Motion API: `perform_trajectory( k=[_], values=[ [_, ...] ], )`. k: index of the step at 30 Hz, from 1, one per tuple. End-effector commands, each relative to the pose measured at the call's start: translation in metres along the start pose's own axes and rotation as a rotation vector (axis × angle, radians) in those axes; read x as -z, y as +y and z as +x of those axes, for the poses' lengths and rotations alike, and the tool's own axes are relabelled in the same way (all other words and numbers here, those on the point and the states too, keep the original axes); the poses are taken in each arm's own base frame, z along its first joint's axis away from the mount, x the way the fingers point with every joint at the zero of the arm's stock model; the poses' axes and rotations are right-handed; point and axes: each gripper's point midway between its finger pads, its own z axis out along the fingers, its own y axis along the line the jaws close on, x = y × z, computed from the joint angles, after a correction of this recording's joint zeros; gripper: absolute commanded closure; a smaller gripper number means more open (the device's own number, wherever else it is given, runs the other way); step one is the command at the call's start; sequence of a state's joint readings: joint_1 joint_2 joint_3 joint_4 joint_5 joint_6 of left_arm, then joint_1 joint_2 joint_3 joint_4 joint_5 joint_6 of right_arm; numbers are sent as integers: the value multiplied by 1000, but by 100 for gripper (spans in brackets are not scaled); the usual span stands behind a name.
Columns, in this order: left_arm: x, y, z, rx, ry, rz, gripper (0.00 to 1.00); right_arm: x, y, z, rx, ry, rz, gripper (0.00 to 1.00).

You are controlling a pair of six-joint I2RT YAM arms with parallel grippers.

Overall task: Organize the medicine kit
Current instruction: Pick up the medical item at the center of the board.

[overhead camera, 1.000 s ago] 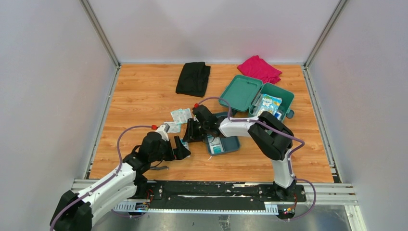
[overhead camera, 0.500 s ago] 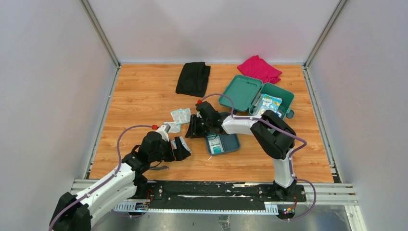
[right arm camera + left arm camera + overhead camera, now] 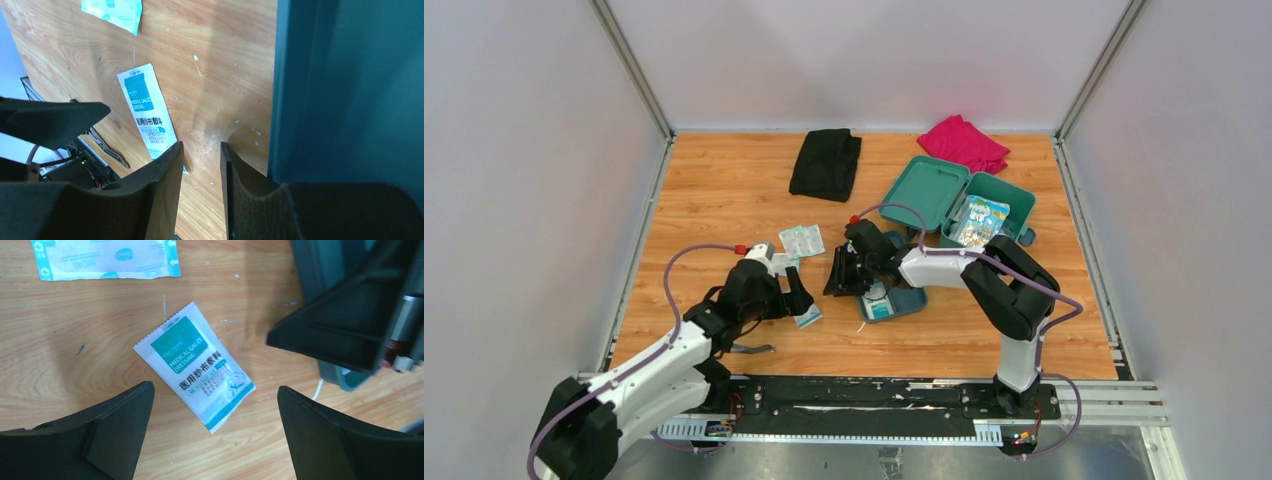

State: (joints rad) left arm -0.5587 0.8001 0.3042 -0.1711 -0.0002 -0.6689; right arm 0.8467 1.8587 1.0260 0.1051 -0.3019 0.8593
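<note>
The wooden desk [image 3: 724, 200] is viewed from above. The medicine kit [image 3: 999, 205] is set at the far right, its lid [image 3: 926, 192] swung open and packets lying inside. A black cloth [image 3: 826, 163] and a pink cloth [image 3: 964, 142] are laid along the far edge. The kit's dark inner tray [image 3: 909, 298] is placed near the centre, just right of the right gripper [image 3: 201, 147], whose fingers [image 3: 160, 200] are held narrowly apart with nothing between. The left gripper [image 3: 214, 390] is spread wide above a gauze sachet [image 3: 195, 367]. A plaster packet [image 3: 105, 257] lies farther away.
</note>
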Motion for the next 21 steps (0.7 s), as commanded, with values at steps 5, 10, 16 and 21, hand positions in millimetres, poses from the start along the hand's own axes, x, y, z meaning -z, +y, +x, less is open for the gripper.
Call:
perform_trajectory(
  k=[5, 10, 16, 21],
  values=[
    [-16, 2, -22, -69, -35, -60, 0, 10, -4, 20, -13, 13, 38, 62],
    [-14, -2, -27, -64, -58, -42, 0, 10, -5, 25, -10, 23, 38, 62],
    [-20, -1, -26, -57, -64, -31, 0, 10, -4, 29, 0, 36, 39, 62],
    [-29, 0, -20, -34, -40, -12, 0, 10, -6, 30, -2, 38, 44, 62]
  ],
)
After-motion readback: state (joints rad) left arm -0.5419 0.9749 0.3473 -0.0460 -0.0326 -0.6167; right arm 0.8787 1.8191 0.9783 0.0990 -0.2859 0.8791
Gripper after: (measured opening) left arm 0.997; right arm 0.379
